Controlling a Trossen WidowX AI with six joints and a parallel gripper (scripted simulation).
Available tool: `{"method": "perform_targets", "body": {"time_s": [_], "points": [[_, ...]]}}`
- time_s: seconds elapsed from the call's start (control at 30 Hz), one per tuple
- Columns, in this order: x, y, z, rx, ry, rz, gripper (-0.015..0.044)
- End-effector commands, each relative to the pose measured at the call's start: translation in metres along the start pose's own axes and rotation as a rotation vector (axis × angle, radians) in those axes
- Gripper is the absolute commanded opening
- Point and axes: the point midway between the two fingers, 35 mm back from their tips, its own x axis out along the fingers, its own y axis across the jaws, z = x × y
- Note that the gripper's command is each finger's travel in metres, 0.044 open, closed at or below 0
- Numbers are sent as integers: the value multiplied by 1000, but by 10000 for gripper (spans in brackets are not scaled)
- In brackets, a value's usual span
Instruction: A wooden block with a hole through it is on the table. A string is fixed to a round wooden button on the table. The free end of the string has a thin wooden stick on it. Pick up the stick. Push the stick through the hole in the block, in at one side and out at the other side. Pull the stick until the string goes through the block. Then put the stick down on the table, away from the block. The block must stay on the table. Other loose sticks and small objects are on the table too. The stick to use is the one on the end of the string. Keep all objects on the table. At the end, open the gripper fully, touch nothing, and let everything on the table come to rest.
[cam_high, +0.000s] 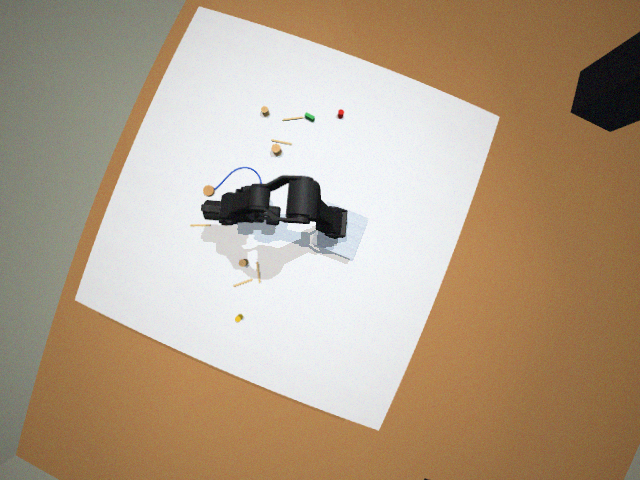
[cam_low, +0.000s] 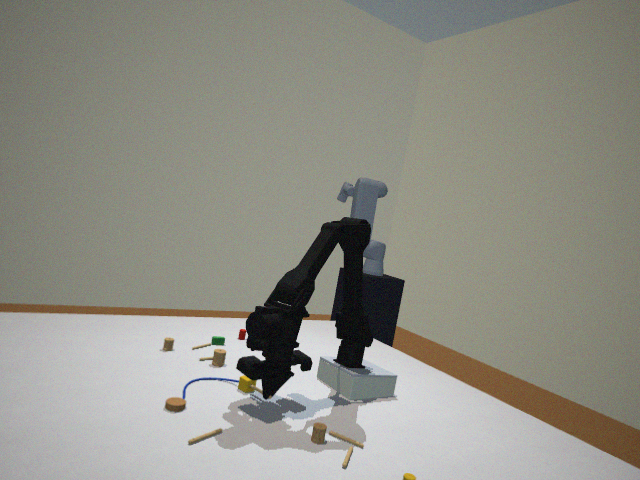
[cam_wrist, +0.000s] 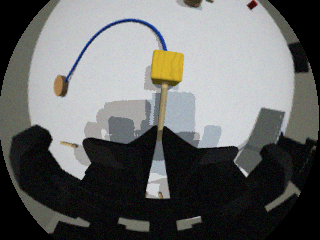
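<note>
The yellow block (cam_low: 247, 383) (cam_wrist: 167, 67) is just ahead of the fingertips; the arm hides it in the top view. My gripper (cam_low: 266, 396) (cam_wrist: 159, 128) is shut on the thin wooden stick (cam_low: 256, 388) (cam_wrist: 162, 106), low over the table. The stick spans from the block's near side to the fingertips. The blue string (cam_high: 244, 167) (cam_low: 206, 379) (cam_wrist: 131, 20) arcs from the round button (cam_high: 208, 190) (cam_low: 175, 404) (cam_wrist: 60, 86) to the block's far side. The inside of the hole is hidden, so the stick-string joint does not show.
A loose stick (cam_high: 200, 225) (cam_low: 205, 436) (cam_wrist: 69, 144) lies near the button. A wooden cylinder (cam_high: 242, 262) (cam_low: 318, 432) stands beside two sticks, with a yellow piece (cam_high: 238, 318) beyond. Another cylinder (cam_high: 276, 149) (cam_low: 219, 357), a green piece (cam_high: 309, 116) and a red piece (cam_high: 340, 113) are opposite.
</note>
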Motion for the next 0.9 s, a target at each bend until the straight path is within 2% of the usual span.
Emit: {"method": "perform_targets", "body": {"time_s": [0.0, 0.87], "points": [[0, 0, -6, 2, 3, -1, 0], [-3, -3, -31, 3, 6, 7, 0]]}}
